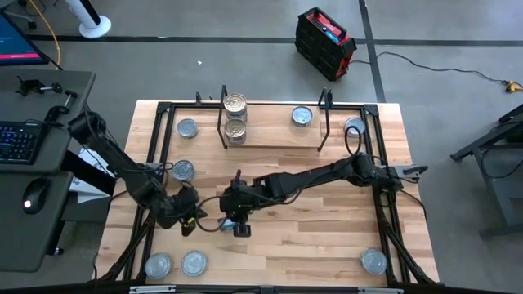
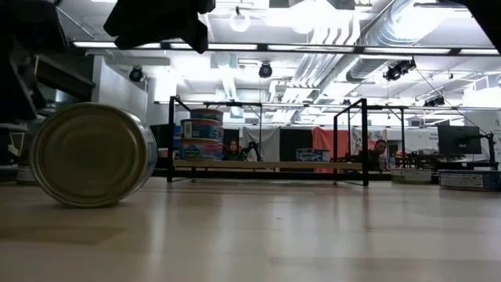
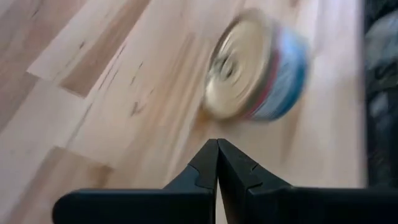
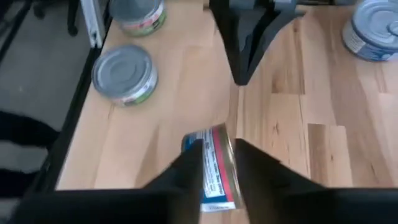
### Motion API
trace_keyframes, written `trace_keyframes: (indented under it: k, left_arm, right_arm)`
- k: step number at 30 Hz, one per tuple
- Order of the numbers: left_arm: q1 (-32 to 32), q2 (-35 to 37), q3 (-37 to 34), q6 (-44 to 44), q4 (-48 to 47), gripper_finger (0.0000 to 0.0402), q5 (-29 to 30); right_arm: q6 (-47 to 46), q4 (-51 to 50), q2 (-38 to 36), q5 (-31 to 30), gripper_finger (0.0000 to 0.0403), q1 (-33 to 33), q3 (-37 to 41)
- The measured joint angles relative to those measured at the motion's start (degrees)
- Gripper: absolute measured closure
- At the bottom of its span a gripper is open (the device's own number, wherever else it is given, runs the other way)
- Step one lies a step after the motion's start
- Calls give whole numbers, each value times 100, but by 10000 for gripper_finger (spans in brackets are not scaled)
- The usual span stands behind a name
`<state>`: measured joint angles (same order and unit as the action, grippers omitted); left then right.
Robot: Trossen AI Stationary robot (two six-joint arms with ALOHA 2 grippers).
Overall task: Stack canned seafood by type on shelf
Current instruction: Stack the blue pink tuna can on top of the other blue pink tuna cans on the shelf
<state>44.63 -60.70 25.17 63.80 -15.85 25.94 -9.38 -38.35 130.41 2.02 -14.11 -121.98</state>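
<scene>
The right tool [image 4: 216,163] pinches a gold-lidded tin [image 4: 215,168] on edge at mid-worktop — mid-pickup. The left tool [image 3: 217,163], fingers pressed together, waits just left of it. Next: carry the tin to the far shelf [image 1: 270,144], onto its matching stack [image 1: 235,118].

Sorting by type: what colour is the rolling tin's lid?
Gold, clearest in the low view on the tin.

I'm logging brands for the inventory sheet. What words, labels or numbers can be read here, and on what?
None can be read.
Tin between the right gripper's fingers: red and blue label, print blurred.
Stacked tins on the shelf: labels too small.
Rolling tin: blurred.
</scene>
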Motion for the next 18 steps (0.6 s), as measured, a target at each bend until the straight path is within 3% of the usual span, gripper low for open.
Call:
trace_keyframes:
  k: [4, 9, 13, 18]
  left_arm:
    - [183, 82, 2, 976, 168, 401, 468]
    - [243, 24, 2, 1336, 395, 401, 550]
    - [246, 26, 2, 1441, 406, 401, 553]
    - [230, 26, 2, 1455, 406, 401, 609]
  right_arm:
    - [418, -46, 82, 34, 223, -24, 17]
    - [870, -102, 184, -176, 115, -101, 25]
    - [1083, -79, 251, -195, 76, -107, 23]
    - [1094, 3, 482, -144, 71, -107, 23]
